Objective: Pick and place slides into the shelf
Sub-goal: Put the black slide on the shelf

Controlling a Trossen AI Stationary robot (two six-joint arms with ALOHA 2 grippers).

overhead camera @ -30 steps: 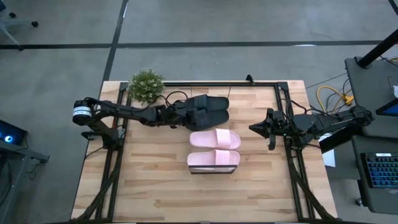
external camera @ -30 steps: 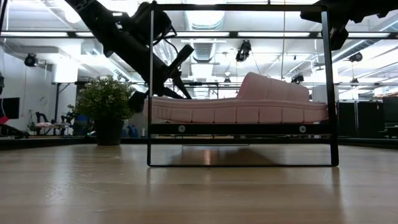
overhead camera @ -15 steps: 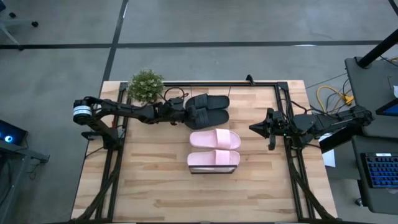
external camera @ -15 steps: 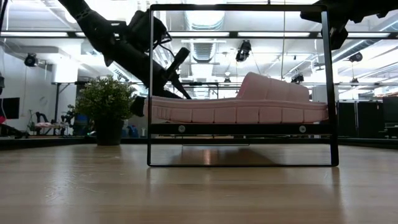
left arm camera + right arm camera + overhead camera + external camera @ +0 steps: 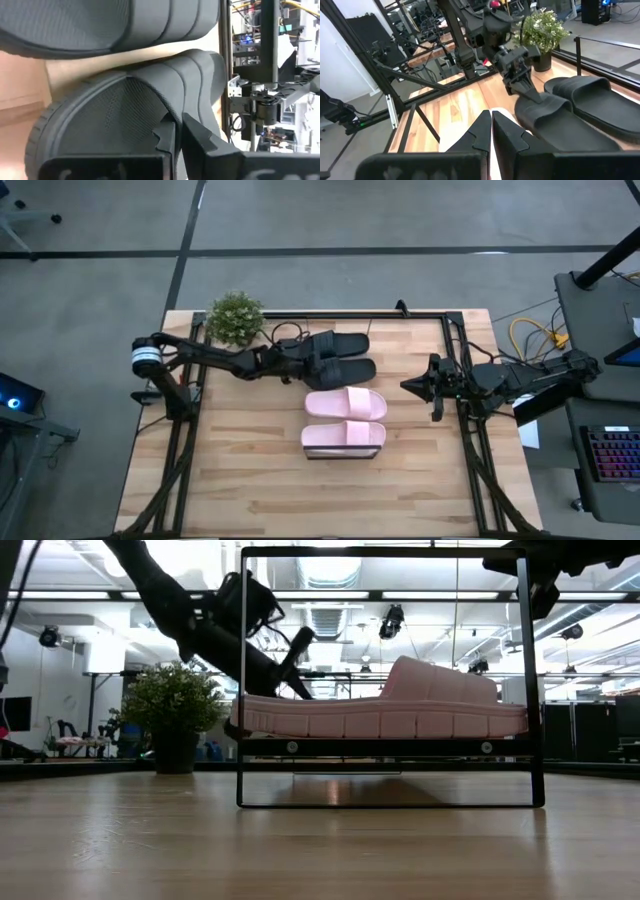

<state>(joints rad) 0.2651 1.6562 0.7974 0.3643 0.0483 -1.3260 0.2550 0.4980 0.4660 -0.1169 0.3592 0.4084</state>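
Two black slides lie side by side at the far end of the shelf [image 5: 343,453]: the farther one [image 5: 338,344] and the nearer one [image 5: 348,370]. Two pale pink slides [image 5: 346,404] [image 5: 343,436] lie sole down on the same board, nearer the table's front. The low view shows the nearest pink slide [image 5: 400,710] on the shelf [image 5: 390,747]. My left gripper [image 5: 298,366] reaches in from the table's left and is shut on the nearer black slide [image 5: 115,115]. My right gripper [image 5: 408,387] waits shut at the table's right side, touching nothing. My left gripper [image 5: 177,135] pinches the nearer black slide by the edge of its broad strap [image 5: 172,112], near the slide's left end. The fingers [image 5: 200,142] come slanting down from the table's left, along the slide. The slide lies flat, sole down, level with the shelf board.
A small potted plant [image 5: 235,317] stands at the table's far left corner, close behind my left arm. The shelf's thin dark frame [image 5: 241,680] rises around the slides. Bare plank tabletop lies left, right and in front of the shelf.
My left gripper has moved toward the table's right edge and dipped lower, staying shut. The nearer black slide has gone with it, shifting right beside the other black slide, and its left end has come down to the shelf board's level. The other slides have kept still.
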